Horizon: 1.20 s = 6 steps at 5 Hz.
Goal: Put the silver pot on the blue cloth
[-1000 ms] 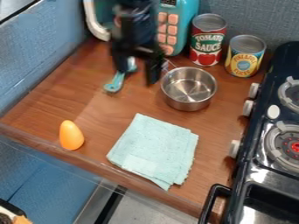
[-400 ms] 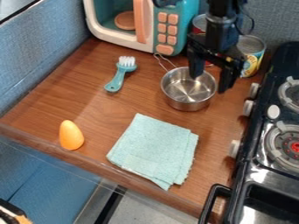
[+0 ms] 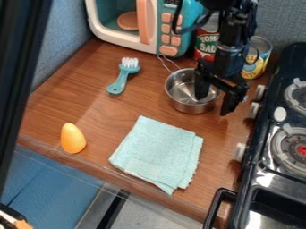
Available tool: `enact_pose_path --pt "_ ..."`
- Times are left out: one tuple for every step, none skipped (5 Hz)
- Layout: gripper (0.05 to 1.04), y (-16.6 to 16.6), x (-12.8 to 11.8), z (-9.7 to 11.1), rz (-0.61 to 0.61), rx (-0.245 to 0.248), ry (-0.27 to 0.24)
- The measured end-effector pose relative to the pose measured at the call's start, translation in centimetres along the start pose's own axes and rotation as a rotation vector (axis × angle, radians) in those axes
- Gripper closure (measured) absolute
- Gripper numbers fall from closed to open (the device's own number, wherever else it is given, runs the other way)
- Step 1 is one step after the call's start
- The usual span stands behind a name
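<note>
Silver pot: it sits upright near the right edge of the worktop (image 3: 95, 107), in front of the cans, its wire handle angled toward the microwave. The pot (image 3: 181, 95) is off the cloth, with bare wood between.
Gripper: I have the gripper (image 3: 216, 96) at the pot's right side, its fingers well apart, one reaching inside the bowl and the other outside the wall. It looks to me as if nothing is clamped.
Step in hand: taking the rim, I judge. I want the wall centred between the fingers, low enough for a firm bite but clear of the pot's floor, then a gentle, even close — a lopsided squeeze could tip or spin the pot.
Blue cloth: the cloth (image 3: 158, 154) lies folded by the near edge, right of its middle. After a small lift, I'd carry the pot level and lower it over the cloth's centre, so its base doesn't drag the folds.
Count: one pot, one cloth, one brush (image 3: 122, 78), one orange egg-shaped piece (image 3: 73, 138), two cans (image 3: 206, 47) — and one toy microwave (image 3: 164, 27).
</note>
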<state>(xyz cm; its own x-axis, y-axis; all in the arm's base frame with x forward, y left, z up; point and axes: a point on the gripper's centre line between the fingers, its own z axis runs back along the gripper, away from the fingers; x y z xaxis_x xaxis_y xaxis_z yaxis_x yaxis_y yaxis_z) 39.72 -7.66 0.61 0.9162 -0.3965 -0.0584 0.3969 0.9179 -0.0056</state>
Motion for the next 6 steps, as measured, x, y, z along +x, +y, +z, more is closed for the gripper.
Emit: enact_pose_path --pt "0.452 -0.1 0.1 -0.7 -0.012 -0.010 -0.002" --pt "0.752 -0.1 0.2 -0.7 -0.021 -0.007 -0.006" --pt "0.929 -0.2 -0.2 -0.7 -0.041 -0.010 0.004" --pt "1.002 -0.3 -0.4 1.3 -0.075 -0.003 -0.045" --pt "1.009 -1.3 -2.2 4.1 -0.123 -0.005 -0.081" --pt "1.009 -2.8 -5.3 5.4 -0.159 -0.032 -0.104"
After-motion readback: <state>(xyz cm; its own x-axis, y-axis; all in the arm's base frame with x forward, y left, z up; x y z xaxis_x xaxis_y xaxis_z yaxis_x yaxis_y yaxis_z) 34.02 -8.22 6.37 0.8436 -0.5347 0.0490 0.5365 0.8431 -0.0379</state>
